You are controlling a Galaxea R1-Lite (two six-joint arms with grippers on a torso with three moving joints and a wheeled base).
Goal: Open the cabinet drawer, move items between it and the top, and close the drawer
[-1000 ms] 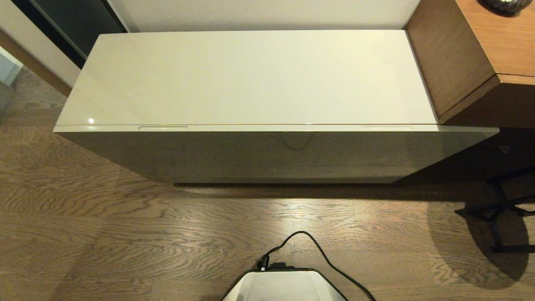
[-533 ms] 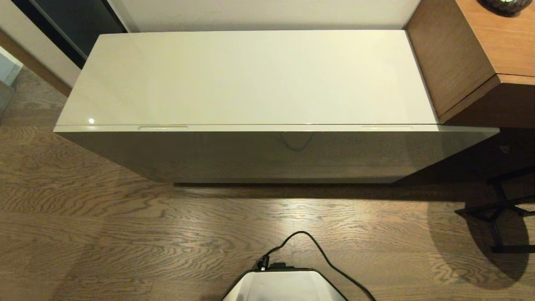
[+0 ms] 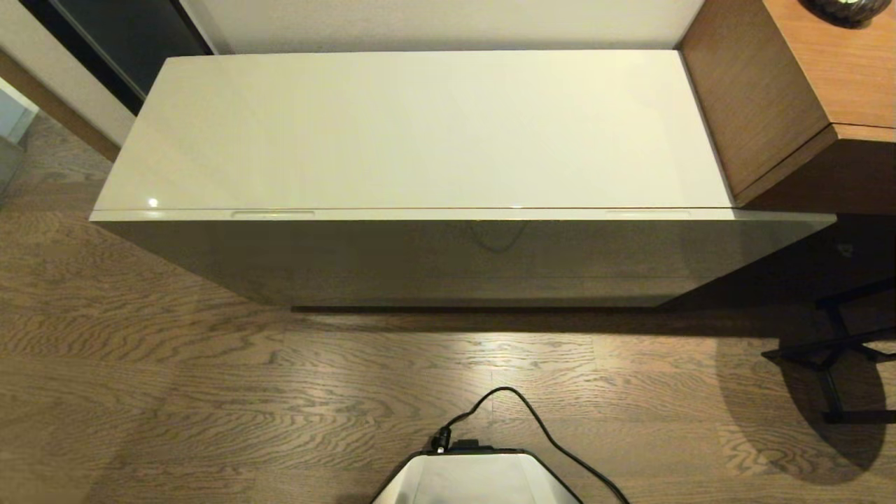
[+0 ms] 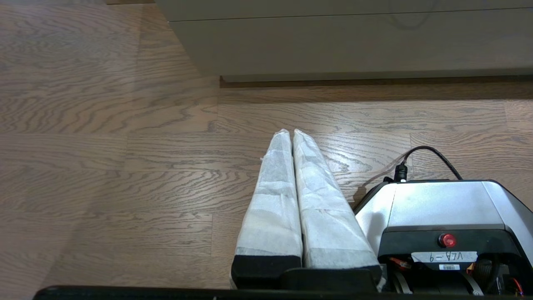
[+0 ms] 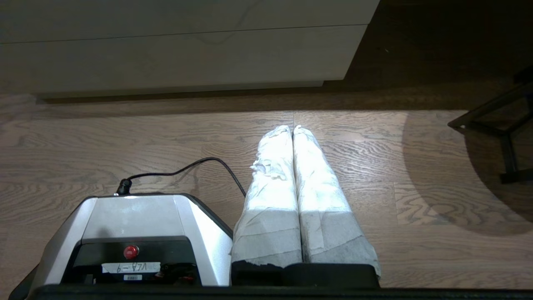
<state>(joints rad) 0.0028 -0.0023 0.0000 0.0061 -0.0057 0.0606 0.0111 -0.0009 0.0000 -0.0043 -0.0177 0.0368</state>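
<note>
I see the cabinet drawer (image 3: 462,217) closed under the top (image 3: 420,133); left hand (image 4: 290,135) and right hand (image 5: 292,130) both clenched, low before the cabinet. My fingers may slip off its narrow slots.

Right claw (image 5: 293,130) hangs over wood floor (image 5: 374,166), white-wrapped fingers (image 5: 275,187) pressed together, tips pointing twd cabinet front (image 5: 175,58). Seam line runs across that front; everything flush. Robot base (image 5: 133,216) sits beside claw w/ red button (image 5: 130,251) & black cable (image 5: 183,168). Black stand leg (image 5: 506,137) near floor's shadowed edge.
</note>
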